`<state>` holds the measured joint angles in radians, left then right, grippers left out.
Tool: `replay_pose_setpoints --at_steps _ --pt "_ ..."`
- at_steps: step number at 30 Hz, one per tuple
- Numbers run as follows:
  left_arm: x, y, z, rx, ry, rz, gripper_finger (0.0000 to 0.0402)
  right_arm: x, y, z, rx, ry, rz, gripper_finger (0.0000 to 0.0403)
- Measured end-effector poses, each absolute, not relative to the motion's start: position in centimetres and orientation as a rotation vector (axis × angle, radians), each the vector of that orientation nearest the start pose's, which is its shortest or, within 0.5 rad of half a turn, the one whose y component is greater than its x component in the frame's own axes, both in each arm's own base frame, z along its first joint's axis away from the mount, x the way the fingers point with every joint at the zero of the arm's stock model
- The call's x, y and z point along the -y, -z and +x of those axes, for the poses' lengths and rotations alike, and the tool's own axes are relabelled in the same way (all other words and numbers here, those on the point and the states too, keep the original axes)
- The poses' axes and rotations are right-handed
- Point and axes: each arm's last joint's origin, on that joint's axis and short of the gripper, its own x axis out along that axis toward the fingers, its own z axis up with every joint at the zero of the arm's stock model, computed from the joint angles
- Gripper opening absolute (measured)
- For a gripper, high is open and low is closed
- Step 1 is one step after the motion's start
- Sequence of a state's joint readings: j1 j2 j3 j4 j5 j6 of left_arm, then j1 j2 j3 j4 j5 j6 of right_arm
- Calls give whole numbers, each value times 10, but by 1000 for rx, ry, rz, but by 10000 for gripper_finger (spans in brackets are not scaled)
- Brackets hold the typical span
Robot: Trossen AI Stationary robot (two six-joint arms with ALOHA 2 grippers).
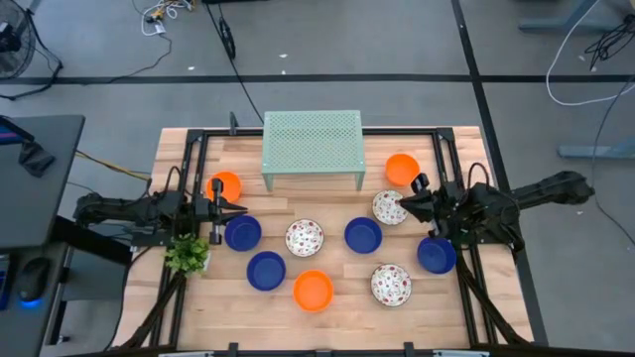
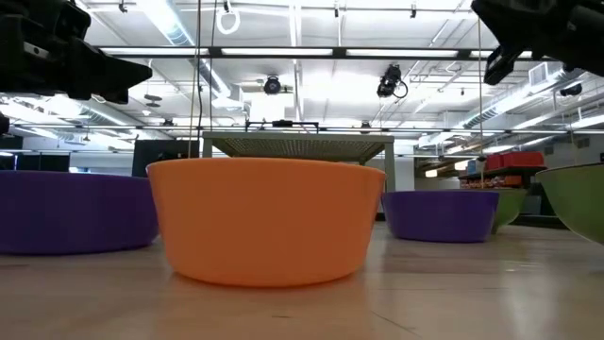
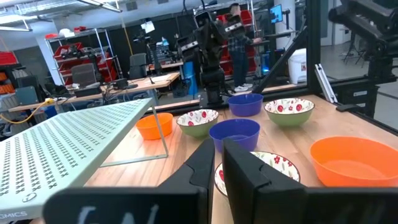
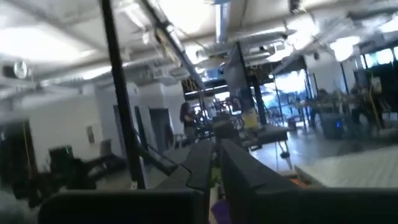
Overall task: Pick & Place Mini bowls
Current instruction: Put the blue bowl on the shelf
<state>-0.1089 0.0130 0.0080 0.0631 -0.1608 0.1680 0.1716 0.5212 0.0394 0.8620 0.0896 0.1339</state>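
Fingers of left gripper (image 3: pixel 217 163) nearly pressed together, nothing between; right gripper (image 4: pixel 214 163) likewise, apparently empty. Both hover at table edges, parked. Mini bowls (image 1: pixel 305 237) lie scattered below the green stand (image 1: pixel 313 144), awaiting pickup.

Both arms hover, left gripper (image 1: pixel 238 209) and right gripper (image 1: pixel 404 203) nearly closed.

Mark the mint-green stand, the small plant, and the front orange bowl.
mint-green stand (image 1: pixel 313 141), high view, middle of its perforated top.
small plant (image 1: pixel 188 256), high view, centre of the leaves.
front orange bowl (image 1: pixel 313 291), high view, inside of the bowl.
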Motion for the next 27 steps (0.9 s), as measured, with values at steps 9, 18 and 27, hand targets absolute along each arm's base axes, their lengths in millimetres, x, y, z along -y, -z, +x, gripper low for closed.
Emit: replay_pose_setpoints --at_steps 9,18,27 --pt "6 -171 97 53 -57 160 37 -26 -226 159 153 -78 178 42" --pt "6 -171 97 54 -57 160 37 -36 -268 197 -416 -25 86 85" --pt "6 -171 97 54 -56 160 37 -76 -270 234 -789 -81 55 169"
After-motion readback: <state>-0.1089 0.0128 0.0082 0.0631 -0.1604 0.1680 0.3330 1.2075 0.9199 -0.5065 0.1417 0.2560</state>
